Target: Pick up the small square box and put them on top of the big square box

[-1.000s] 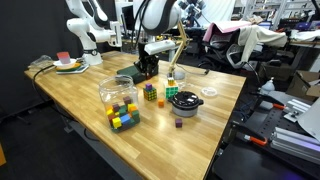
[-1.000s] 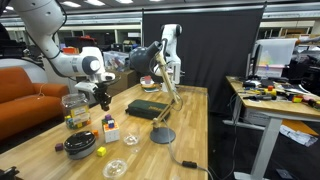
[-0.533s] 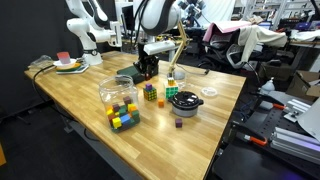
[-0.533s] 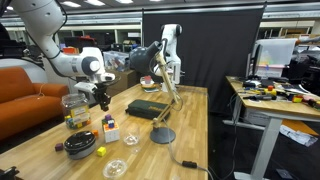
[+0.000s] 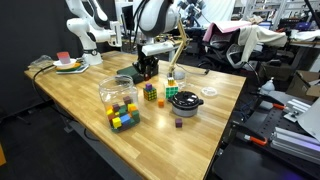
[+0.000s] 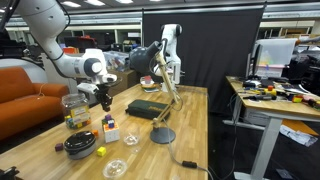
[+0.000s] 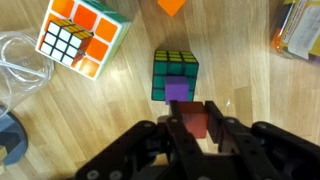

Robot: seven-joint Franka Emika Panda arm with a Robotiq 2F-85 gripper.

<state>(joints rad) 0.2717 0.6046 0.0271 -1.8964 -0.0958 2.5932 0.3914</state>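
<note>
My gripper (image 7: 190, 128) is shut on a small red cube (image 7: 190, 118) and holds it above the wooden table. In the wrist view a green-faced puzzle cube (image 7: 176, 68) lies just beyond the fingertips, with a small purple cube (image 7: 176, 92) on it. The gripper shows in both exterior views (image 5: 147, 70) (image 6: 103, 97), above the puzzle cubes (image 5: 150, 92). The flat dark green box (image 6: 145, 108) lies farther back on the table. It is out of the wrist view and partly hidden behind the gripper in an exterior view (image 5: 124, 79).
A white puzzle cube (image 7: 82, 36), a clear dish (image 7: 14, 68) and a clear jar of coloured cubes surround the spot. A black bowl (image 5: 185, 101), a loose purple cube (image 5: 179, 124) and a desk lamp (image 6: 165, 90) are on the table.
</note>
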